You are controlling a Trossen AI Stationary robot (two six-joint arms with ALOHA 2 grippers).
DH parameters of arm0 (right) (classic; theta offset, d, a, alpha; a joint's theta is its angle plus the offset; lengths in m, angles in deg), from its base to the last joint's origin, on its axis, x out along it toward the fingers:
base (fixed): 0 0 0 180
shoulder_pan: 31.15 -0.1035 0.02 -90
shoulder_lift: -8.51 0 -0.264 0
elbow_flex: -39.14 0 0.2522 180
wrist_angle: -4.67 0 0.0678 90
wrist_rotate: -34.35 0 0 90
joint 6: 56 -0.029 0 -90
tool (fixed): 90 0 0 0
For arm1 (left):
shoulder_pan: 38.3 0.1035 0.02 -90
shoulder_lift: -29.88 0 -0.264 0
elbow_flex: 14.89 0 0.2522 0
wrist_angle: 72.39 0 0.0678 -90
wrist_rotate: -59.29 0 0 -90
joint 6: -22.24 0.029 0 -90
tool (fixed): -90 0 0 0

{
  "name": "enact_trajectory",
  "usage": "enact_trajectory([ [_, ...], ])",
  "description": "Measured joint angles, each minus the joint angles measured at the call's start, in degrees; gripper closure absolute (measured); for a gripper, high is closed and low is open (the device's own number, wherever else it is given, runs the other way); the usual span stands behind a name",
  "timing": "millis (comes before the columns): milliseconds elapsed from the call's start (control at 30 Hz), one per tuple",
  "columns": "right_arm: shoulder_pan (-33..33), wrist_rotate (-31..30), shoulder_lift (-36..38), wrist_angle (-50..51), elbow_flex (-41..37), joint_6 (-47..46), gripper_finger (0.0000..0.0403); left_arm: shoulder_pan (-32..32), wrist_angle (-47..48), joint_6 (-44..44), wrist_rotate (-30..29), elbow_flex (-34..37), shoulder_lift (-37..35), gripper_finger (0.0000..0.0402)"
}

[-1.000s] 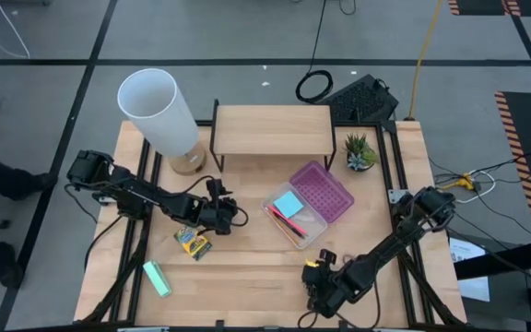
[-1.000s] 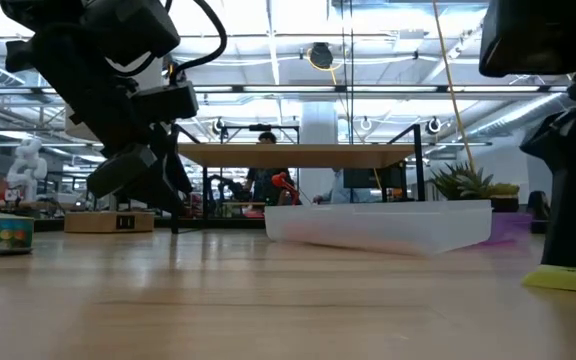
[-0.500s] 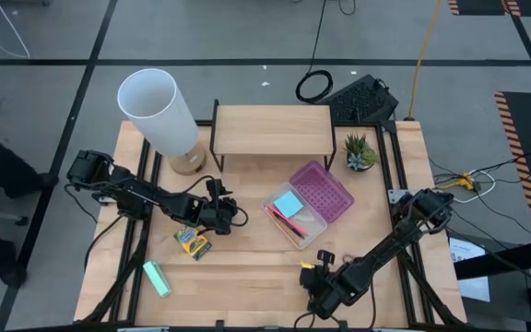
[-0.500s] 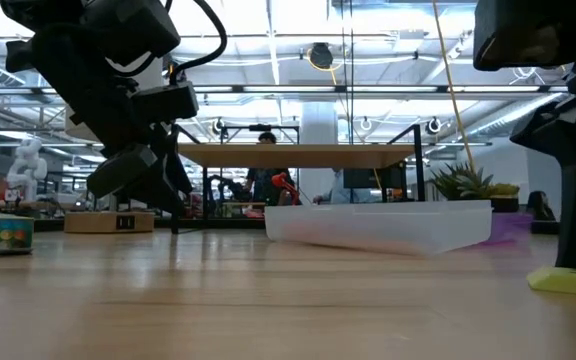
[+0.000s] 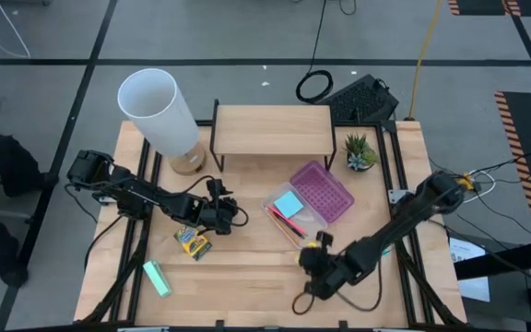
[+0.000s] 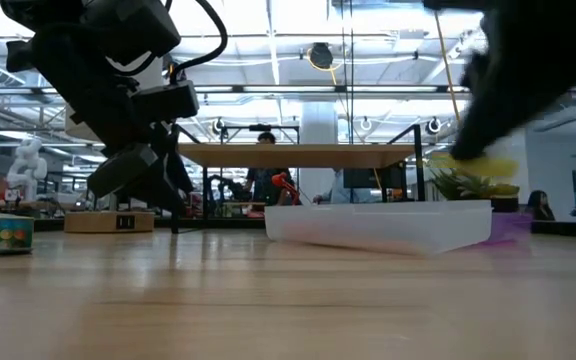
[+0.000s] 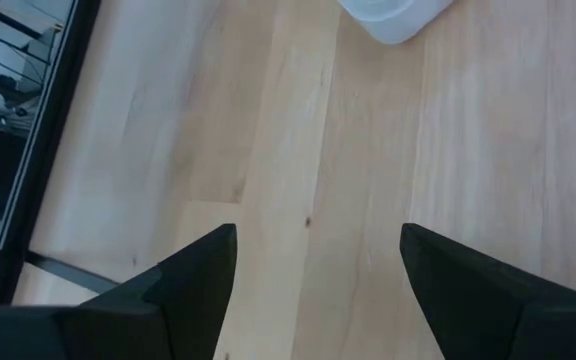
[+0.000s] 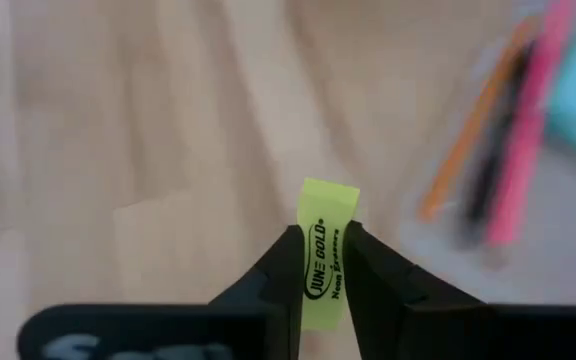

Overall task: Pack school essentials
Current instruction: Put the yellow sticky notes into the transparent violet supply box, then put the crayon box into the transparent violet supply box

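Right gripper (image 8: 320,262) clamped on yellow block (image 8: 325,250), lifted off table (image 5: 247,267), just beside clear box (image 5: 295,221) holding pencils (image 8: 528,130), blue pad (image 5: 288,204). Left gripper (image 5: 235,217) spread wide, holding nothing, near crayon box (image 5: 193,243).

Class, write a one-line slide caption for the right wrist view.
Right end effector grips a yellow block, with pencils ahead.
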Motion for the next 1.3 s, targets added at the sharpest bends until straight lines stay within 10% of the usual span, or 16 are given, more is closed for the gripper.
enact_trajectory([
  [267,11.71,-4.8,4.26,-1.86,0.02,9.48,0.0352,0.04,-0.59,0.94,0.0,0.0,0.0,0.0117],
  [833,25.87,6.42,-4.31,-11.64,0.02,15.14,0.0346,0.04,-0.07,0.48,0.0,0.0,0.0,0.0117],
  [1300,26.21,3.76,-4.7,-15.12,0.04,15.5,0.0205,-0.02,0.13,-2.58,1.59,0.0,0.0,0.0117],
])
